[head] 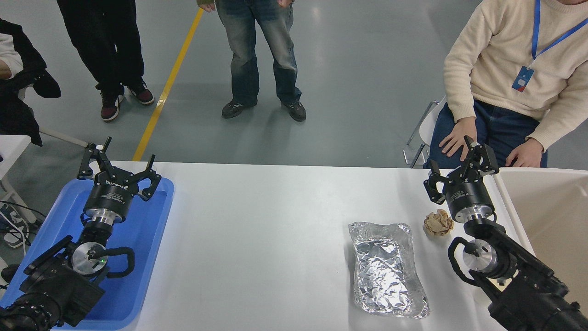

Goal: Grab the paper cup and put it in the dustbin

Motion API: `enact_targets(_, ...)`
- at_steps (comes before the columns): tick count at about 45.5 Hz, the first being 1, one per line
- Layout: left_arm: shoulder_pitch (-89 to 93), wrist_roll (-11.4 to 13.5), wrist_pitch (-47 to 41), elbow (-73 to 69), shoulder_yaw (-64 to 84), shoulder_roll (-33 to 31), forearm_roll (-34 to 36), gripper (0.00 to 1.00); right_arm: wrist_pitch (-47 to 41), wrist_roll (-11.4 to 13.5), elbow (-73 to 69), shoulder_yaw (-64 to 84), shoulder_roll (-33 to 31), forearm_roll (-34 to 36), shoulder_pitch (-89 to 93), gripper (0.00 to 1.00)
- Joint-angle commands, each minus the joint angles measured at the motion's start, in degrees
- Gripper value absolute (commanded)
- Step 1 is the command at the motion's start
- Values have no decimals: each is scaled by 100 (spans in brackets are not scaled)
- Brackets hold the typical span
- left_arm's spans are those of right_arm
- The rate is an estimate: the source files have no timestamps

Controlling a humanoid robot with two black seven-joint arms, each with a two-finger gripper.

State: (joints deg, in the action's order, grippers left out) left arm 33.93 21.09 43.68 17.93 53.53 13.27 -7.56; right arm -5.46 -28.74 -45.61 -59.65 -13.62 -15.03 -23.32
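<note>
Left gripper (120,162): parked, left side, over blue tray (151,239), fingers spread.
Right gripper (452,163): far-right edge, spread, empty, beside dustbin (542,170).
Paper cup: not visible; can't tell where it is.
Risk: grabbing paper ball (438,222) by mistake; clipping the dustbin's rim.
Counts: 1 foil tray (386,271), 1 ball, 1 blue tray, 1 dustbin, 0 cups.

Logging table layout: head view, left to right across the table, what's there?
blue tray with the left gripper over it → foil tray → brown paper ball → right gripper → dustbin. No paper cup in view.
</note>
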Motion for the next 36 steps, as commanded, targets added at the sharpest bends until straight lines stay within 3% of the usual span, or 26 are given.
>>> enact_targets(1,0,-9,0,0,0,0,0,100,1,0,26,-3,0,0,-24,100)
enact_targets(36,0,-9,0,0,0,-9,0,100,-17,0,52,14,-123,0,-24,100)
